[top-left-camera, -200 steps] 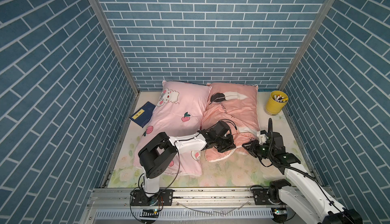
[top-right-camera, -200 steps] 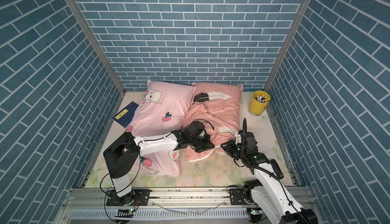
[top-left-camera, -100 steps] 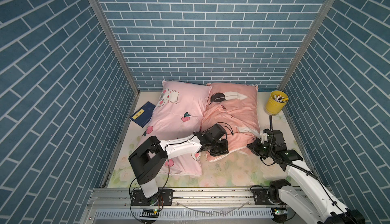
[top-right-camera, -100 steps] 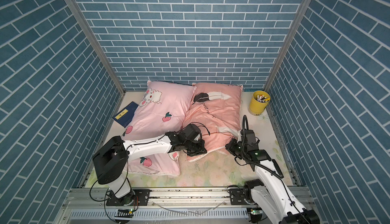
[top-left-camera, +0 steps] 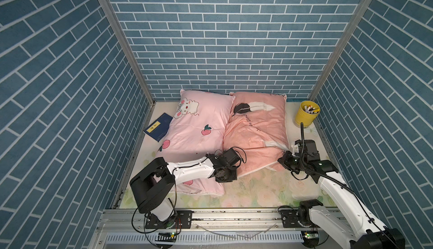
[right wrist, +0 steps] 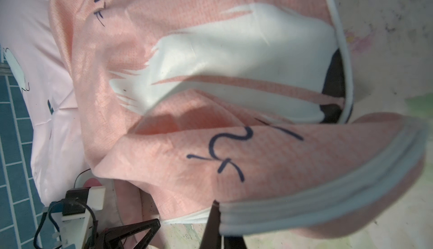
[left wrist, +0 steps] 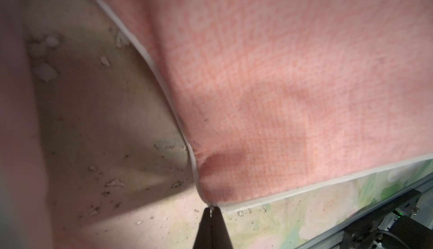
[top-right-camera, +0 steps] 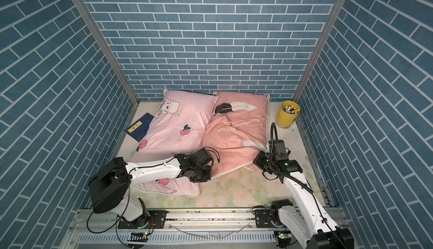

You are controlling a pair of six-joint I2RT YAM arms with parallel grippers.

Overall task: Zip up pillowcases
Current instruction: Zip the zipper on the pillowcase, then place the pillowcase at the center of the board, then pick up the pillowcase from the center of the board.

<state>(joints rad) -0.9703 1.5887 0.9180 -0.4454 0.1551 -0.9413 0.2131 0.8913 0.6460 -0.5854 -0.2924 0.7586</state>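
Left wrist view: the left gripper [left wrist: 211, 215] has its black fingertips pressed together on what looks like a small metal zipper pull [left wrist: 211, 206], right at the corner of the salmon-pink feather-print pillowcase [left wrist: 293, 83]. The white zipper [left wrist: 257, 199] trailing behind it lies meshed. Over the last second this gripper has travelled along the near seam from about its middle to that corner, so this case looks zipped or nearly so.

Both top views lack that detail. They show the arm lying across the pale pink bunny-and-peach pillowcase [top-left-camera: 194, 137], which sits just beside the salmon one, both reaching to the back wall [top-left-camera: 222, 48]. The right gripper [top-left-camera: 282, 162] is at the salmon case's other near corner. The right wrist view shows folded hem against one finger, but I cannot tell whether it is clamped.
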